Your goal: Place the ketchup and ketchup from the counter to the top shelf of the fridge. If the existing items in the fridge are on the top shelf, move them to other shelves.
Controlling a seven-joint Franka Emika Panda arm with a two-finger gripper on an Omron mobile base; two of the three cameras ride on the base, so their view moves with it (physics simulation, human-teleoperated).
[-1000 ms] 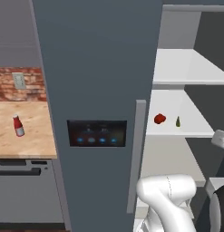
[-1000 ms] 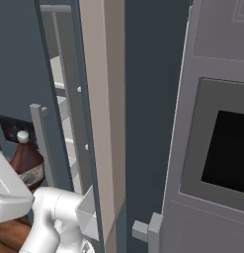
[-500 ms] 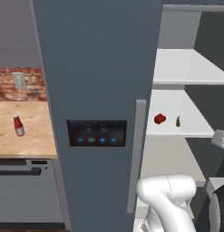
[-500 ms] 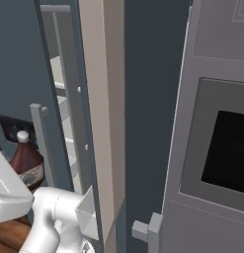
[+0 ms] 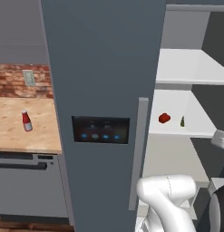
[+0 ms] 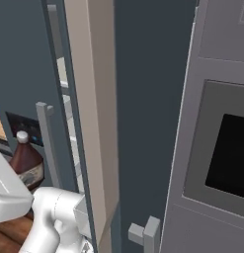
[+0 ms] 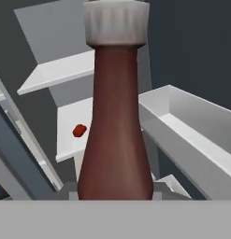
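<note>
Holding: the dark brownish-red ketchup bottle (image 7: 115, 126) stands upright right in front of the hand camera, white ribbed cap at the top, its base down between the finger tips; the gripper (image 7: 115, 196) is pinched on its lower body
Same bottle from the right base view: dark ketchup bottle with white cap at the lower left, just behind a white part of the arm and beside the fridge's long vertical handle (image 6: 47, 143)
Other ketchup: the bright red bottle (image 5: 26, 121) with a white cap stands upright on the counter (image 5: 22, 136), well left of the fridge and apart from everything else
Counter: tan wood-grain top, brick wall with a grey outlet plate behind it, grey cabinet front with a dark handle bar below
Fridge: slate-grey door (image 5: 102, 68) with the black panel of blue lights (image 5: 100, 130) at mid height; white inside open to the right of the door
Top shelf: the uppermost white shelf (image 5: 188, 68) is bare where it shows
Shelf below: the small red lump (image 5: 164, 118) and the tiny dark-green thing (image 5: 182, 121) sit near each other but apart on this lower white shelf (image 5: 177, 129)
Hand view background: white shelves of the fridge's inside, the red lump to the left of the held bottle, a white door bin to the right
</note>
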